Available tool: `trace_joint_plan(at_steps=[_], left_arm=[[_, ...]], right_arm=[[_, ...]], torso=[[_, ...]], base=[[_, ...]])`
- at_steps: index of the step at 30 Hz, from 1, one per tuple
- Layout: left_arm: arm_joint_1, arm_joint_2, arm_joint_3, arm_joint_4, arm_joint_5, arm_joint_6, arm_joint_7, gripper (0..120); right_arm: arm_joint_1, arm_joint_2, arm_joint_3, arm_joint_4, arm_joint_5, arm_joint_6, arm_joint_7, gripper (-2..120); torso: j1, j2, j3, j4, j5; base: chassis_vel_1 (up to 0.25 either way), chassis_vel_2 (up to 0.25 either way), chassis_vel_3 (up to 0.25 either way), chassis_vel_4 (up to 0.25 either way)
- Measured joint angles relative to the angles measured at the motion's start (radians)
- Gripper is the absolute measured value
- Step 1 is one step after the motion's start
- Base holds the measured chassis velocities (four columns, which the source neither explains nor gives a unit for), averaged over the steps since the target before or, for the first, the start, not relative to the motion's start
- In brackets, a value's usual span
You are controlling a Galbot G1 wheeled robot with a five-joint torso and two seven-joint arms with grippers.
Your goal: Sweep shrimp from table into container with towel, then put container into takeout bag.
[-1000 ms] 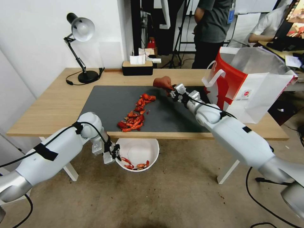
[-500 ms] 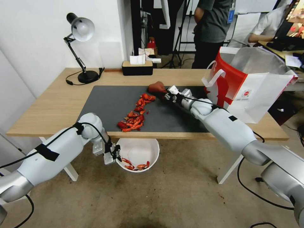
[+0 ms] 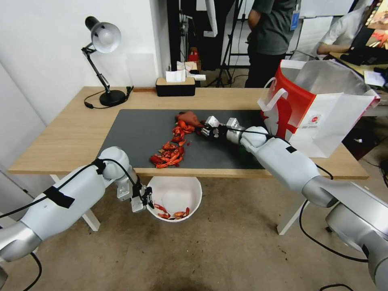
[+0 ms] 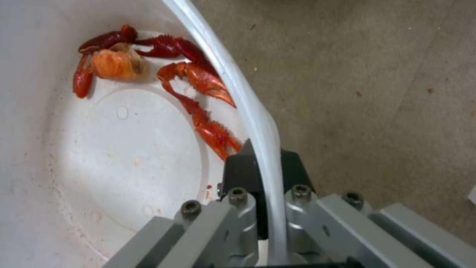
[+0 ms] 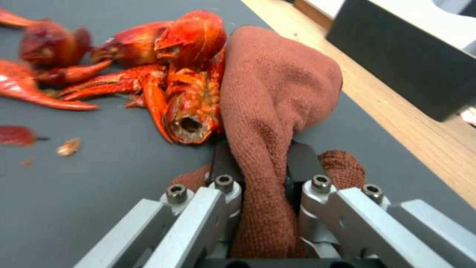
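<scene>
- Left gripper (image 3: 146, 199): nearest the robot, below the table's (image 3: 72, 133) front edge, fingers pinched on the rim of the container (image 3: 190, 190). The left wrist view confirms the rim clamped between the jaws.
- Container: held just under the table edge, in front of the heap. A few shrimp pieces lie on its floor; most of the bowl is bare.
- Shrimp (image 3: 171, 151): the bulk sits on the table's dark mat (image 3: 133, 129), strung from near the front edge back toward the middle. Judgement: the sweep is only partly done, most of it left.
- Right gripper (image 3: 205, 130): over the mat, at the far end of the shrimp line, jaws pressed on the towel (image 3: 188, 118).
- Towel: bunched, touching the farthest shrimp, as the right wrist view shows.
- Bag (image 3: 323, 109): upright on the table's right end, well apart from the container, mouth open. Judgement: bagging not yet begun.
- Lamp (image 3: 103, 40) and tissue box (image 3: 175, 85): at the table's far side, clear of the work.
</scene>
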Motion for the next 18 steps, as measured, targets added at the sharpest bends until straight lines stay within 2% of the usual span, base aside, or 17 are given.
trace_joint_plan(at_steps=[7, 18], left_arm=[[-0.005, -0.005, 0.0, -0.002, 0.001, 0.0, -0.001, 0], [-0.004, 0.005, -0.001, -0.02, 0.001, 0.0, 0.0, 0]], right_arm=[[0.002, -0.004, 0.003, -0.007, 0.0, 0.036, -0.065, 8], [-0.023, -0.026, 0.0, 0.057, 0.002, 0.047, -0.093, 8]], torso=[[0.0, 0.0, 0.0, 0.0, 0.0001], [0.0, 0.0, 0.0, 0.0001, 0.0001]], base=[[0.0, 0.0, 0.0, 0.0], [0.0, 0.0, 0.0, 0.0]])
